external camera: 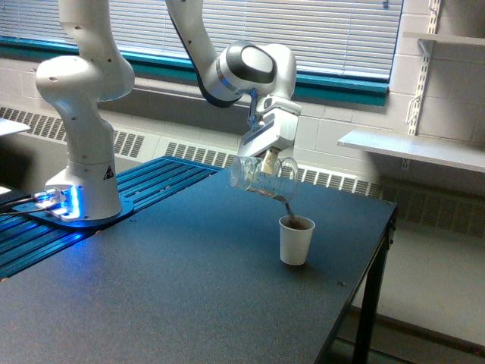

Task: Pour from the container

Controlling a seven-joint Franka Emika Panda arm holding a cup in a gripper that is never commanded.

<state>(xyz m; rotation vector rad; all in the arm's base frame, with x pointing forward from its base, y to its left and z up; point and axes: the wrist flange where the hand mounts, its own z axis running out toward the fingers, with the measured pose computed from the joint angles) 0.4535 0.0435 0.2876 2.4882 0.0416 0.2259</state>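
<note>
Gripping tilted container (261, 179), fingers (267, 161) above white paper cup (295, 240) near table edge (383, 227).

A lab or institutional room: painted cinder-block wall (356, 129), window blinds (326, 30), wall shelves (413, 148) (on metal brackets), and a bare dark desk (189, 288).

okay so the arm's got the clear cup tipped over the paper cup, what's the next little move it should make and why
Probably hold the tilt, or tip a touch further. The clear cup, held in the tool, lies nearly on its side above the paper cup, and a thin brown stream is landing inside it. Some brown grains seem left in the clear cup, so the pour looks unfinished.
</note>
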